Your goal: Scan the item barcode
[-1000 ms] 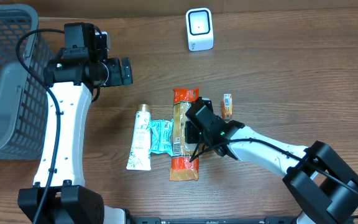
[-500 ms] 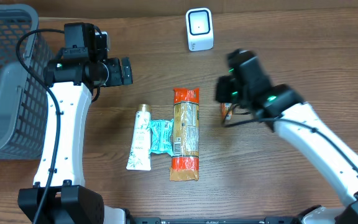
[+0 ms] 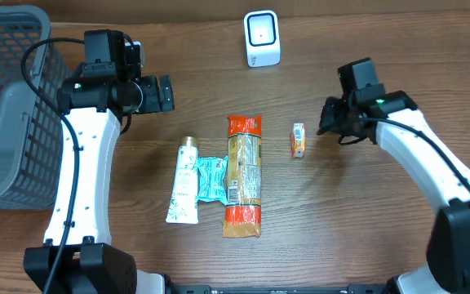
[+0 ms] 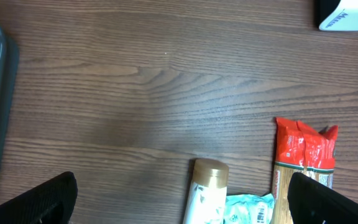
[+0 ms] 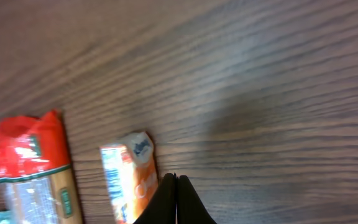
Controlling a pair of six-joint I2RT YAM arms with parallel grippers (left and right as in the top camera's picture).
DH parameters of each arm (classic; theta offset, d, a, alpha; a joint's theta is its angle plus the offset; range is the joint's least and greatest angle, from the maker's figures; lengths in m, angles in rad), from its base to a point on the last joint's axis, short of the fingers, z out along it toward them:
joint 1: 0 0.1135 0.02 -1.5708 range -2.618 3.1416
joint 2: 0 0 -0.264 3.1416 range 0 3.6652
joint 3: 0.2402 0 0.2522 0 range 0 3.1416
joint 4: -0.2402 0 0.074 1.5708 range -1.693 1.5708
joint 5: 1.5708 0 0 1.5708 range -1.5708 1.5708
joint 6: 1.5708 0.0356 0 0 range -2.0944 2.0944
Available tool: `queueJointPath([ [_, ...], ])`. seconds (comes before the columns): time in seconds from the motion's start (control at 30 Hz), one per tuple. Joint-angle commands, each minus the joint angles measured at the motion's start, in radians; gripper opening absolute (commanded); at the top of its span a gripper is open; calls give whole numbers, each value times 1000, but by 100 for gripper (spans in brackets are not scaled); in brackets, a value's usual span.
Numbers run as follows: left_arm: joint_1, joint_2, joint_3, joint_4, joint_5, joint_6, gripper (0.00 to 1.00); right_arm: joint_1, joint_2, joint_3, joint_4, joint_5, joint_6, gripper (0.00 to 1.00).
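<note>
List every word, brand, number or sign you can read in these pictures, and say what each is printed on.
No text can be read with certainty.
On the small orange box: a blue logo and some print, blurred.
On the long package with red ends: label print, too small.
On the white tube: print, too small.
On the teal packet: dark marks, too small.
On the white scanner: no legible text.
</note>
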Motion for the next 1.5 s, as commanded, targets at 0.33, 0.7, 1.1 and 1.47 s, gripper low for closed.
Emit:
queueJointPath([
  [0.33, -7, -5, 11, 5, -6, -14, 100, 34, 95, -5, 29, -158, -8, 4],
  [0.7, -7, -5, 11, 4, -6, -14, 100, 39, 96, -5, 13, -129, -8, 4],
  [1.1, -7, -5, 11, 5, -6, -14, 100, 58, 96, -26, 1, -132, -7, 4],
  [1.47, -7, -5, 11, 5, -6, -14, 100, 83, 96, -63, 60, -151, -5, 4],
])
